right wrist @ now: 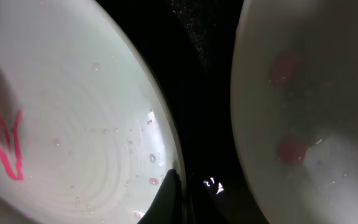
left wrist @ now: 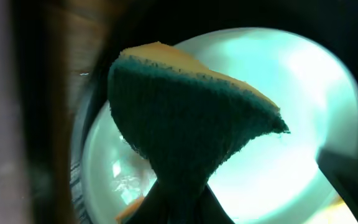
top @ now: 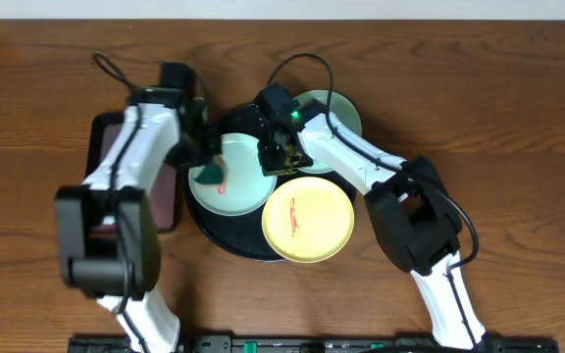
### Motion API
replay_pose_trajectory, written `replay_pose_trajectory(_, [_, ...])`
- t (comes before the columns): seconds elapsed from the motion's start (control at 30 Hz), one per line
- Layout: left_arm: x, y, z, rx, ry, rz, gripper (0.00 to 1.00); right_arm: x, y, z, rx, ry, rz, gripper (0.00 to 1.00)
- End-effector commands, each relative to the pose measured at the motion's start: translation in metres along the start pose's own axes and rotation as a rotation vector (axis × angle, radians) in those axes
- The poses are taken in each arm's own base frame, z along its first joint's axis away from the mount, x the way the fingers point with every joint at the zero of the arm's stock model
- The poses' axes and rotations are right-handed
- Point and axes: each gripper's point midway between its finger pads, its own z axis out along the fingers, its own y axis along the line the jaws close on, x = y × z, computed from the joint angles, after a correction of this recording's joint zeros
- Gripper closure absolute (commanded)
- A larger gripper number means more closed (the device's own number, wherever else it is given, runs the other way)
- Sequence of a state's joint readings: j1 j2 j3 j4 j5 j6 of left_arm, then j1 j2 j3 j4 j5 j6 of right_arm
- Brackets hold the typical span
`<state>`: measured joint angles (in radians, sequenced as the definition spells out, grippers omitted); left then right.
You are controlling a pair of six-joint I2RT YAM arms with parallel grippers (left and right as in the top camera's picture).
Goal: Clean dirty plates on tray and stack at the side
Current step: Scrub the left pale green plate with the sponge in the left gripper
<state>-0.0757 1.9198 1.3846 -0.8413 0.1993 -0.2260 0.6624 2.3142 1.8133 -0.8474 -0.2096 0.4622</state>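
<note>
The black round tray (top: 226,238) holds a mint plate (top: 245,186) with red smears and a yellow plate (top: 307,221) with a red smear. A second mint plate (top: 333,110) lies at the tray's back right, partly under my right arm. My left gripper (top: 207,167) is shut on a green and yellow sponge (top: 210,177), which is held above the smeared mint plate. The left wrist view shows the sponge (left wrist: 185,118) in the jaws (left wrist: 179,208) over the plate (left wrist: 303,93). My right gripper (top: 278,160) is shut on that plate's right rim (right wrist: 73,124), with its fingers (right wrist: 180,190) at the edge.
A dark maroon rectangular tray (top: 101,147) lies left of the black tray, under my left arm. In the right wrist view another pale plate (right wrist: 316,93) with faint red spots lies to the right, across a strip of wet black tray (right wrist: 204,74).
</note>
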Motion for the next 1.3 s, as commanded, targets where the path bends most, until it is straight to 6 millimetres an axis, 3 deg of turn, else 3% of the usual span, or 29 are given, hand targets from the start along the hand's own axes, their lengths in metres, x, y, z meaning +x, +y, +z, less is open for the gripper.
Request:
replay_pose_trajectory(0.0, [0.006, 0.001, 0.028, -0.054, 0.039, -0.068, 0.93, 0.007, -0.006, 0.016, 0.04, 0.03, -0.034, 0.99])
replay_pose_trajectory(0.2, [0.016, -0.008, 0.052, -0.066, 0.092, -0.062, 0.93, 0.008, -0.007, 0.015, 0.042, 0.034, -0.034, 0.99])
replay_pose_trajectory(0.27, [0.022, -0.025, 0.051, 0.024, 0.123, 0.023, 0.92, 0.008, -0.007, 0.015, 0.042, 0.035, -0.033, 0.99])
replay_pose_trajectory(0.33, [0.031, -0.055, 0.045, 0.205, 0.165, 0.157, 0.93, 0.008, -0.007, 0.016, 0.042, 0.033, -0.034, 0.99])
replay_pose_trajectory(0.4, [0.034, -0.064, 0.042, 0.263, 0.176, 0.182, 0.93, 0.008, -0.007, 0.016, 0.041, 0.033, -0.034, 0.99])
replay_pose_trajectory(0.53, [0.031, -0.057, 0.044, 0.223, 0.162, 0.18, 0.93, 0.008, -0.007, 0.015, 0.042, 0.035, -0.033, 0.99])
replay_pose_trajectory(0.7, [0.022, -0.01, 0.045, -0.072, 0.121, -0.018, 0.93, 0.008, -0.007, 0.015, 0.042, 0.034, -0.033, 0.99])
replay_pose_trajectory(0.87, [0.03, 0.013, 0.036, -0.225, 0.124, -0.118, 0.93, 0.009, -0.007, 0.015, 0.042, 0.035, -0.033, 0.99])
replay_pose_trajectory(1.0, [0.042, 0.006, 0.036, -0.198, 0.178, -0.084, 0.93, 0.009, -0.007, 0.015, 0.042, 0.035, -0.033, 0.99])
replay_pose_trajectory(1.13, [0.058, -0.04, 0.035, 0.098, 0.276, 0.108, 0.93, 0.009, -0.007, 0.015, 0.043, 0.037, -0.033, 0.99])
replay_pose_trajectory(1.27, [0.048, -0.047, 0.037, 0.13, 0.233, 0.129, 0.93, 0.009, -0.007, 0.015, 0.043, 0.038, -0.033, 0.99])
